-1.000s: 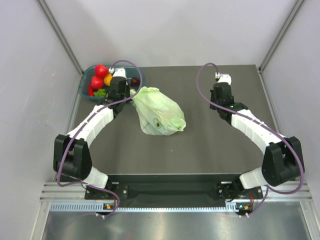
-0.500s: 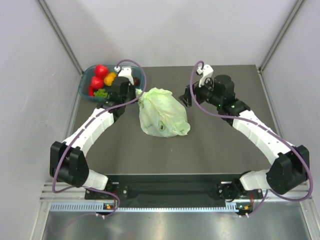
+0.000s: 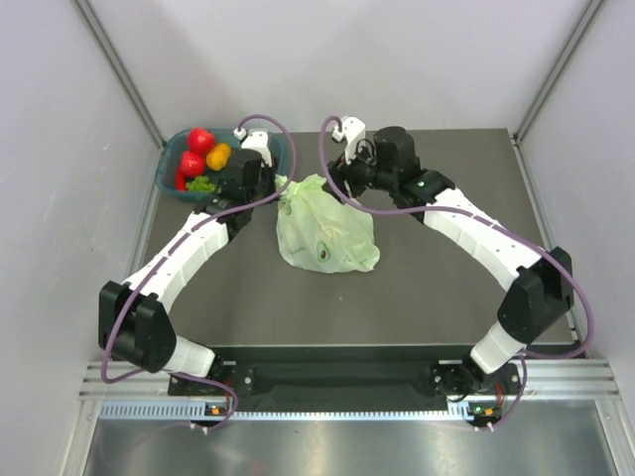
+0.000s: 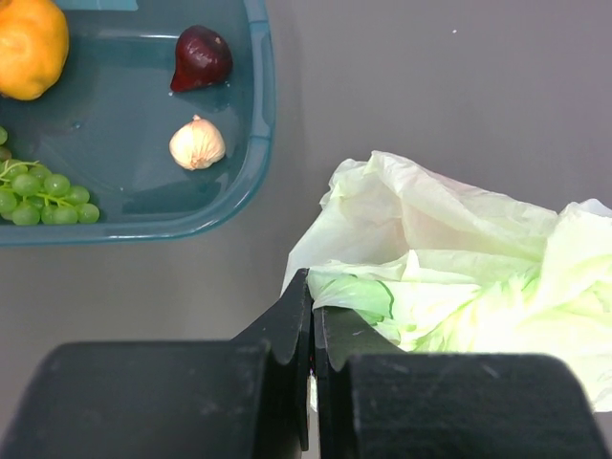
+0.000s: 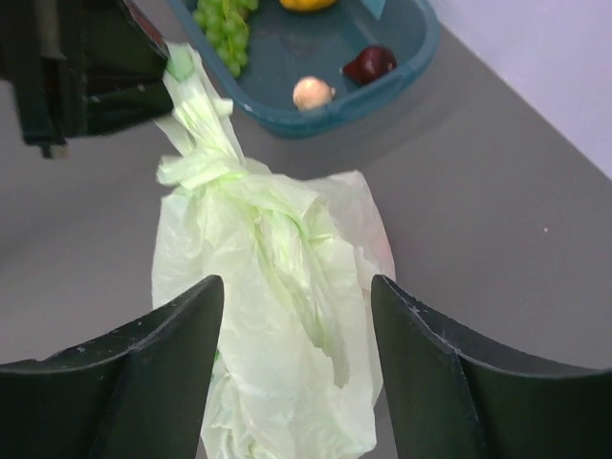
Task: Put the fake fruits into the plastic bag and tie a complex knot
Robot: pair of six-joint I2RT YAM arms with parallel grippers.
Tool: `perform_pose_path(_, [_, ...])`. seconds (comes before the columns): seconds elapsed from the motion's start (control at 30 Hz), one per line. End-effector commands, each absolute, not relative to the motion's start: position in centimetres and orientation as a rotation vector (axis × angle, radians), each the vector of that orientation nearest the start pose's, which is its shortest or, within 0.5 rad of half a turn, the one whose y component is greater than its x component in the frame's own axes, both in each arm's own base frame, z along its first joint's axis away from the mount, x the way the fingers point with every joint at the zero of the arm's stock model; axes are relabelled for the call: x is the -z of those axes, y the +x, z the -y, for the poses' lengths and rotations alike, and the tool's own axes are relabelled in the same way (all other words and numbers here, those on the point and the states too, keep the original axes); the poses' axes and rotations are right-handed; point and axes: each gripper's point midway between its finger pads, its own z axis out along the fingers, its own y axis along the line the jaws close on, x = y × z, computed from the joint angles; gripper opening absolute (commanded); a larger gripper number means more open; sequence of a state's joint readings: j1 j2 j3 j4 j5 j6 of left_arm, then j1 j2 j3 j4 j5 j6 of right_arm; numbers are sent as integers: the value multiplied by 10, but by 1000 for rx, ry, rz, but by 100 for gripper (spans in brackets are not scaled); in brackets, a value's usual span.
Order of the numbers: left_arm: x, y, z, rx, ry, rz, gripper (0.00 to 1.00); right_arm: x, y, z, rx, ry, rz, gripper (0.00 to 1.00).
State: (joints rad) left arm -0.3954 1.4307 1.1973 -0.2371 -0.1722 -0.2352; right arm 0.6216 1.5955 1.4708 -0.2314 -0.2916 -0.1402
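The dark tabletop [image 3: 446, 288] carries everything. On it lies the plastic bag [image 3: 327, 233], pale green and crumpled, its body bulging and its neck drawn up to the far left. To the far left of the bag, near but apart from it, sits a teal basket [image 3: 171, 159].

The left fingers [image 4: 292, 320] are clenched on the end of the bag's handle strip, at the bag's far-left tip. The right fingers [image 5: 172, 335] are released and spread wide, hanging over the bag with one finger to each side of its upper body; whether they touch the plastic cannot be told.

The fake fruits that can be seen clearly lie in the basket, outside the bag: two red ones [image 3: 200, 139], an orange one [image 4: 29, 48], green grapes [image 4: 43, 186], a dark purple one [image 4: 201, 57] and a pale bulb [image 4: 196, 143].

The knot [image 5: 201, 170] is a twisted lump at the bag's neck, just below the left fingers' grip.
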Motion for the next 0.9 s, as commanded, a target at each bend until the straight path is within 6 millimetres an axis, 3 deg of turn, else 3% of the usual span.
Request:
perform_pose_path(0.0, [-263,414,155,242,67,-1961,0,-290,379,-326,-516,-952,-1728,62])
perform_pose_path(0.27, [-264,415,159,243,79,-1960,0,-273,379,-337,-475,-988,-1762,45])
perform_pose_path(0.3, [-265,415,158,239,78,-1958,0,-271,379,-339,-473,-988,-1766,36])
perform_pose_path(0.4, [-267,416,159,238,82,-1958,0,-273,378,-341,-474,-988,-1761,22])
perform_pose_path(0.47, [-268,417,160,235,85,-1956,0,-273,379,-340,-460,-987,-1770,3])
perform_pose_path(0.5, [-267,417,159,230,86,-1961,0,-271,379,-341,-458,-991,-1776,0])
perform_pose_path(0.67, [-272,421,156,203,77,-1960,0,-266,366,-340,-444,-995,-1816,0])
perform_pose_path(0.73, [-275,424,151,162,66,-1970,0,-268,348,-346,-460,-1016,-1800,0])
perform_pose_path(0.77, [-270,429,151,145,70,-1986,0,-256,337,-347,-467,-1040,-1815,0])
perform_pose_path(0.83, [-275,436,149,118,61,-1985,0,-265,316,-356,-538,-1056,-1761,0])
perform_pose_path(0.87, [-269,440,151,114,67,-2000,0,-258,304,-352,-570,-1064,-1760,0])
